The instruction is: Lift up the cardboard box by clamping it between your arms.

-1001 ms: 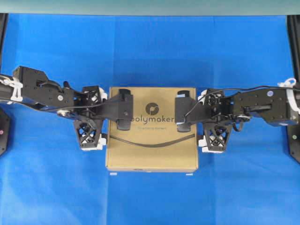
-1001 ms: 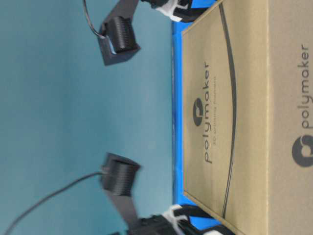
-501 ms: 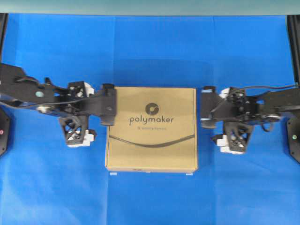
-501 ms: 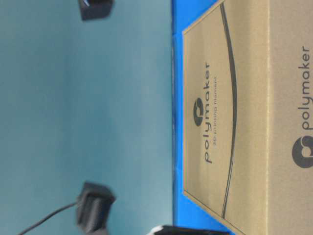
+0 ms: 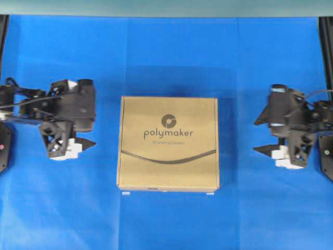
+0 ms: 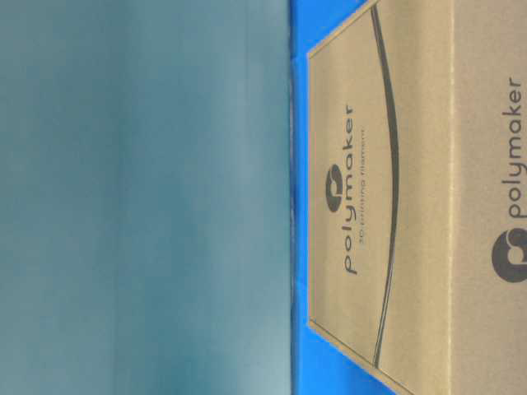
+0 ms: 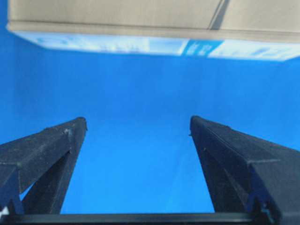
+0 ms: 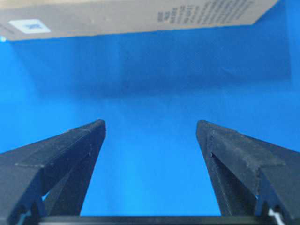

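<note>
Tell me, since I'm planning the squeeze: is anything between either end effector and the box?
Nothing visible: only bare blue cloth lies between the cardboard box and the open left end effector and right end effector.

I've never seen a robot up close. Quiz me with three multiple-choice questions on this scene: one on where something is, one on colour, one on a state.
1. Where does the flat brown cardboard box lie?
A between the two arms
B left of both
C right of both

2. What colour is the table cover?
A red
B blue
C white

3. How are the left end effector and right end effector?
A shut on the box
B shut, empty
C open, apart from the box

A: an arm flanks each side.
B: blue all round.
C: blue gap between fingertips, box beyond.
</note>
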### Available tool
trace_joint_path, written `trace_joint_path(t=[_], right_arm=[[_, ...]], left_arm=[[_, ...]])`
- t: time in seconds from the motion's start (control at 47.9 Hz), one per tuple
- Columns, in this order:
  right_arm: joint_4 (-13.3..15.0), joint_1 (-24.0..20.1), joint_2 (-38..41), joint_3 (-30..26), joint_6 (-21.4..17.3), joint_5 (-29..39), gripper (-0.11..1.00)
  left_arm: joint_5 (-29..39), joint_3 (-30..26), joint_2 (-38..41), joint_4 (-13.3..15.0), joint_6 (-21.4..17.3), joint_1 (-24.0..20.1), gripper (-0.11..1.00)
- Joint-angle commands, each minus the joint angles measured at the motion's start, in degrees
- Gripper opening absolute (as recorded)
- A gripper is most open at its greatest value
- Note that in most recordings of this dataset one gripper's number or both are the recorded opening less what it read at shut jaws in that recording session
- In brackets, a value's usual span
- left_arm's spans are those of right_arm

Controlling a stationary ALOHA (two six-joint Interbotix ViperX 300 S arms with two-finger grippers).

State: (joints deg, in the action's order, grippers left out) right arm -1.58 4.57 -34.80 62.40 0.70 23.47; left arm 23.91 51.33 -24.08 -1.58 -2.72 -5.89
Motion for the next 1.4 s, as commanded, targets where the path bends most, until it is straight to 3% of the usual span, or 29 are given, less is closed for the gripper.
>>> trace_joint_path(t=[0.0, 0.313, 1.106, 1.377], right_arm=[[-0.18, 0.00, -4.31, 0.70, -0.35, -1.49, 0.98], [-0.18, 0.00, -13.10, 2.20, -0.44, -0.35, 0.98], [-0.18, -0.53, -13.36, 2.46, -0.35, -0.79, 0.98], [-0.18, -0.97, -13.36, 2.46, -0.44, -2.64, 0.98]], left_arm=[[-2.37, 0.53, -2.37, 0.00, 0.09, 0.44, 0.87], [-6.06, 3.78, -7.38, -0.09, 0.09, 0.62, 0.87], [-6.33, 3.87, -8.09, 0.00, 0.97, 1.14, 0.87], [-9.84, 4.31, -9.14, -0.09, 0.97, 2.20, 0.87]])
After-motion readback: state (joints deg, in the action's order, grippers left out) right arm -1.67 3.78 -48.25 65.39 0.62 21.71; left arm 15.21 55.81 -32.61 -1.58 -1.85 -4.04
